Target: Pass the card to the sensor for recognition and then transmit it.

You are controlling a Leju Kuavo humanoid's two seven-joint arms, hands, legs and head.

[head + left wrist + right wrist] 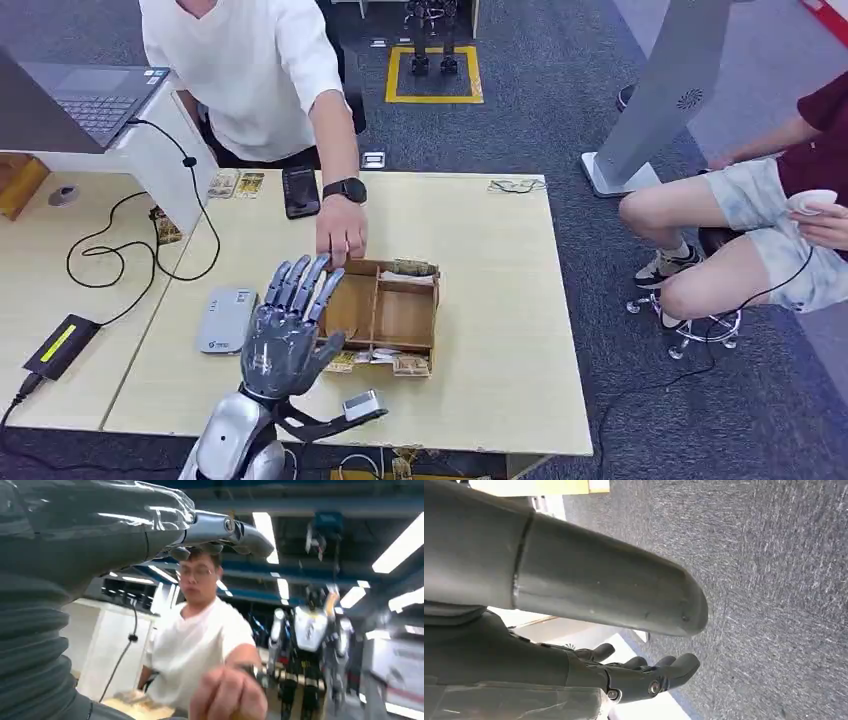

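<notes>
Above the wooden tray (pixel 405 315), the left robot hand (pixel 285 335) spreads empty (right robot hand (pixel 644 675) seemingly empty too).

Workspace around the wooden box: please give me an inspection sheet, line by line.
Surface: light wooden table.
Job's things: partitioned wooden box, cards along its front edge; grey card reader beside it.
Clutter: black phone, laptop.
Hands: left hand open above the box's left edge; right hand open, over carpet.
Cables: black cable looping.
Surroundings: person's hand at the box; seated person.
</notes>
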